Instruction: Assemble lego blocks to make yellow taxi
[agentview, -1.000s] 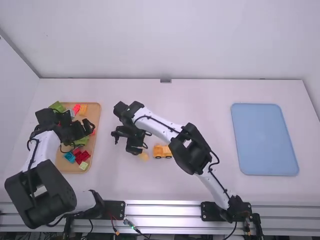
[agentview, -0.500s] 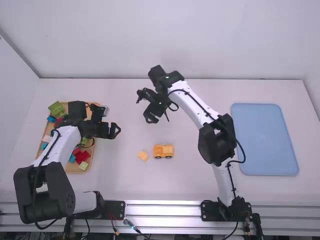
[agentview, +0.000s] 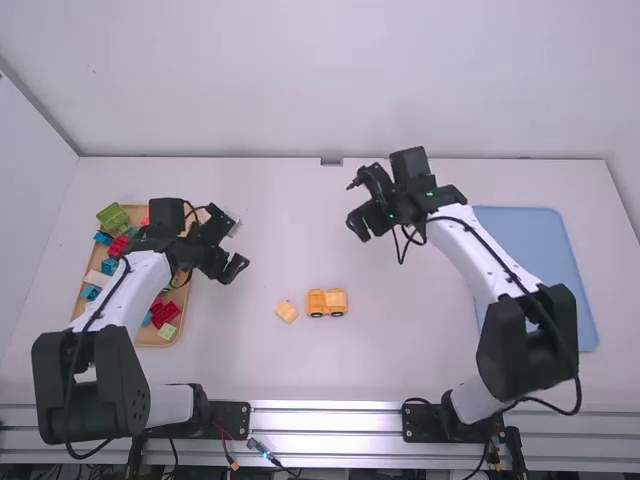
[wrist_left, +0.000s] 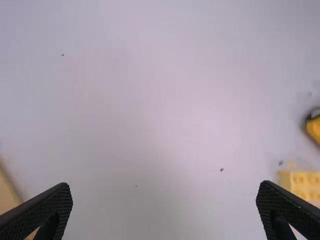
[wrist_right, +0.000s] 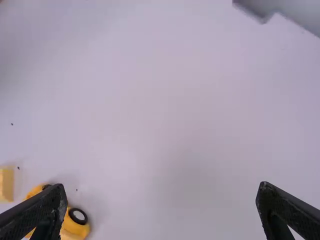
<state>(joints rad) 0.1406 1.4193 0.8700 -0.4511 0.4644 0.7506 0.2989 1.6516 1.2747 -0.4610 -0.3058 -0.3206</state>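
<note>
Just left of the left hand (agentview: 226, 269), its own arm hid part of the tan tray (wrist_left: 7, 192) and some of the colored blocks (agentview: 166, 314) in it. In the right wrist view, one finger of the right hand (agentview: 366, 225) covered part of the yellow car (agentview: 326, 303); the left wrist view cut off both the car and the loose yellow brick (agentview: 287, 312). The blue tray (agentview: 540, 270), to the right of the right hand, was partly behind that arm.

The brick, studded on top, lay nearer the arm bases than the left hand and to its right. Beyond it, just beside but apart, the car stood on black wheels, nearer the bases than the right hand and to its left.

The left hand was spread wide with nothing in it, above the counter (agentview: 400, 345) beside the tan tray. The right hand, also wide and empty, was over the counter past the car.
</note>
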